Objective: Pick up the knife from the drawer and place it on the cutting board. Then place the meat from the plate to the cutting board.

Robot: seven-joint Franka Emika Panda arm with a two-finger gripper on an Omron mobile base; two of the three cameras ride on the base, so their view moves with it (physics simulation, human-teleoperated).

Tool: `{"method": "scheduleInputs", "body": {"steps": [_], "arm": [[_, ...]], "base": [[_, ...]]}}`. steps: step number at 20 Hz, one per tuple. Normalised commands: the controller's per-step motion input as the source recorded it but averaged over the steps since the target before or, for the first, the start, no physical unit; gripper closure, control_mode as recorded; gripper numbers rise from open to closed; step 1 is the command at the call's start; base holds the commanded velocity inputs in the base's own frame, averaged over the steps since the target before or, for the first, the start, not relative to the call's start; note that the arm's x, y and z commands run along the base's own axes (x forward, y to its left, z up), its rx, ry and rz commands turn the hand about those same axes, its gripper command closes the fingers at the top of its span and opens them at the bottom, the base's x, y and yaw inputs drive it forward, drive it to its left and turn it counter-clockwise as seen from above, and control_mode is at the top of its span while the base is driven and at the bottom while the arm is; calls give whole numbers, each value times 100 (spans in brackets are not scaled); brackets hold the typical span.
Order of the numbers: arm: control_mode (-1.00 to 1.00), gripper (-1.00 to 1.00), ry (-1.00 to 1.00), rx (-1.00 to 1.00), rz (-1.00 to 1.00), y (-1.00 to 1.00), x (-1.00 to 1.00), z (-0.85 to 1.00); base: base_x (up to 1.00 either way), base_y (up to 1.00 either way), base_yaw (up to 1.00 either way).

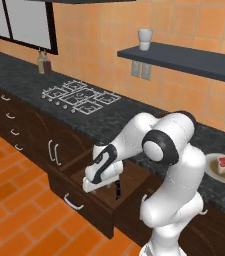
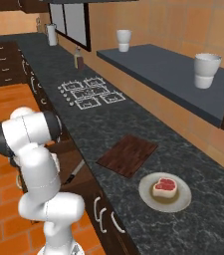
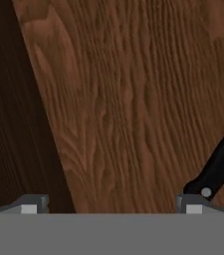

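My gripper (image 1: 103,186) is down inside the pulled-out drawer (image 1: 84,202), jaws wide open with nothing between them. In the hand view my gripper (image 3: 111,206) hovers close over the wooden drawer floor (image 3: 133,99). The knife's black handle (image 3: 220,167) lies just beyond the right fingertip (image 3: 190,203), slanting up to the right edge. The knife (image 1: 117,190) lies dark on the drawer bottom beside the hand; the knife (image 2: 75,172) also peeks out past my arm. On the counter lie the reddish-brown cutting board (image 2: 127,154) and the plate (image 2: 180,201) with the meat (image 2: 164,186).
A stove top (image 1: 80,96) lies on the dark counter to the left, with a bottle (image 1: 44,62) behind it. A wall shelf (image 2: 163,72) over the counter carries white cups (image 2: 205,69). The open drawer juts out over the orange tile floor (image 1: 14,200).
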Motion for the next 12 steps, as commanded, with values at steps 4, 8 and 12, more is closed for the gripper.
{"method": "scheduleInputs", "body": {"steps": [4,8,12], "arm": [[-100,-100,3,0,-1,89,-68,0],[-100,-100,0,0,-19,3,33,4],[-100,-100,2,0,-32,-28,100,0]], "base": [[0,0,0],[0,0,0],[0,0,0]]}}
